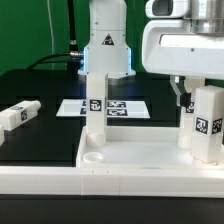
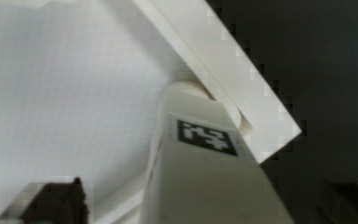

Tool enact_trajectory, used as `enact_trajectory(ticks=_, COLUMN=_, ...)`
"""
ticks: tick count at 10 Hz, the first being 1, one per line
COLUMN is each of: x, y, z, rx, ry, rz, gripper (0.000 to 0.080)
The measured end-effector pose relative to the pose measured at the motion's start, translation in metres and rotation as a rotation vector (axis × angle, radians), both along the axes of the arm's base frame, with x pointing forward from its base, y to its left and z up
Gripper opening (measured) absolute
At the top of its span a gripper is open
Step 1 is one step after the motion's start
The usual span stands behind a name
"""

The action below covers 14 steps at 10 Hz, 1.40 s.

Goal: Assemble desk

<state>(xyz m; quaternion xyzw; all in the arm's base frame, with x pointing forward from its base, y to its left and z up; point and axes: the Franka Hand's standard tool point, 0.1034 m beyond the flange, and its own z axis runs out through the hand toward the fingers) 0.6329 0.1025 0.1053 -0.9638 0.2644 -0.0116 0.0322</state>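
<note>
"How far along is the desk?"

"Three upright legs (image 1: 95, 105) in the slab (image 1: 60, 165); the fourth leg (image 1: 18, 114) lies loose (exterior view's left). The gripper (image 1: 182, 98) is spread wide, holding nothing."

Not a word, letter or number can be read anywhere here. All I can see are black-and-white square tags, blocky patterns only. One sits on the front face of the upright white square-section plastic leg (image 1: 95, 110) in the middle. Another is on the tall white plastic leg (image 1: 207, 125) at the exterior view's right, and another on the white plastic leg lying loose (image 1: 20, 113) at the exterior view's left. Several more are printed on the marker board (image 1: 70, 106). The wrist view shows one tag on the white leg close under the camera (image 2: 220, 175). A small dark mark on the white robot base (image 1: 105, 60) is too small to read.
</note>
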Motion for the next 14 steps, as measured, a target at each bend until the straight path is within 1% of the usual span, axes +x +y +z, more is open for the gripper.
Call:
enact_trajectory(ticks=3, x=0.0001, y=-0.0006, z=-0.0006, rx=-0.028, ry=-0.013, rz=0.255, gripper=0.0649)
enact_trajectory(ticks=4, x=0.0, y=-0.0015, z=-0.0012, rx=-0.045, ry=-0.016, rz=0.377, gripper=0.0649)
enact_trajectory(ticks=5, x=0.0, y=-0.0017, z=-0.0018, rx=-0.053, ry=-0.017, rz=0.47, gripper=0.0649)
enact_trajectory(ticks=10, x=-0.0002, y=-0.002, z=-0.0015, rx=-0.07, ry=-0.025, rz=0.773, gripper=0.0649)
enact_trajectory(ticks=11, x=0.0002, y=-0.0021, z=-0.0013, rx=-0.071, ry=-0.027, rz=0.785, gripper=0.0592)
enact_trajectory(ticks=12, x=0.0001, y=-0.003, z=-0.0017, rx=-0.071, ry=-0.027, rz=0.786, gripper=0.0592)
enact_trajectory(ticks=14, x=0.0001, y=-0.0032, z=-0.0019, rx=-0.07, ry=-0.026, rz=0.78, gripper=0.0319)
